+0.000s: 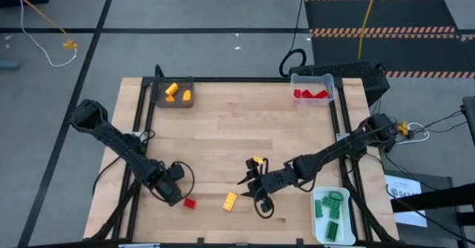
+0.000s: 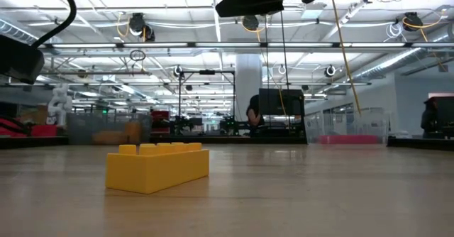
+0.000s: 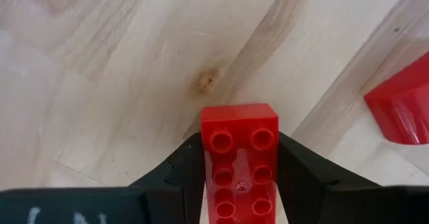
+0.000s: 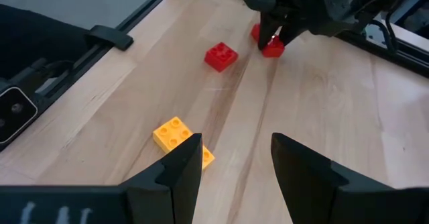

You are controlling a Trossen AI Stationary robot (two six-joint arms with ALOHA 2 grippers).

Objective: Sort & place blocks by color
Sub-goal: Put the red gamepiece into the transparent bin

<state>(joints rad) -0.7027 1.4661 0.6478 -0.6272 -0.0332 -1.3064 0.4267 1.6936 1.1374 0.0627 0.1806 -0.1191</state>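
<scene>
We see the red studded plastic brick cut off at the frame edge in the left wrist view; a second red block is cropped too. The small yellow piece is too small to identify.

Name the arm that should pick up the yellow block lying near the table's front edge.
Right. The right gripper hangs open just beside the yellow block, which shows mostly left of its fingers in the wrist view. The left gripper is shut on a red block.

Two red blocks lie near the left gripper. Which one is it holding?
The long red block sits clamped between the left gripper's fingers. The other, a small square red block, lies free on the table beside it.
</scene>
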